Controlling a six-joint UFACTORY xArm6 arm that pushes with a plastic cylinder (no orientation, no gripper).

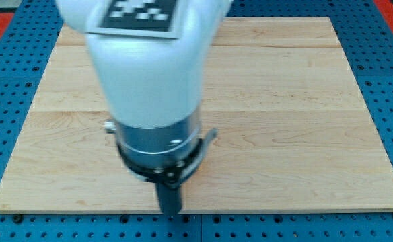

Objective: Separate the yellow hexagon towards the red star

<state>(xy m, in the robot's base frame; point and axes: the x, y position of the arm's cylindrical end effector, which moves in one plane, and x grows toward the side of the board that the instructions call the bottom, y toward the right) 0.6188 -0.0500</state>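
Wooden board (pixel 304 134) lies smooth; my tip (pixel 171 211) near its bottom edge.

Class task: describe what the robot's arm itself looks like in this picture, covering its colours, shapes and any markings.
The arm is a fat, glossy white cylinder. A black-and-white checkered tag sits on top of it. Below comes a silver metal ring, then a black collar, narrowing to a straight dark rod ending in my tip. No cables show.

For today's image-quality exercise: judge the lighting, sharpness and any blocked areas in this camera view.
Camera view: even, soft lighting on the wooden board, no harsh glare; the white arm looms large and slightly blurred, blocking the board's middle; the rod's tip sits at the bottom edge; no blocks show.
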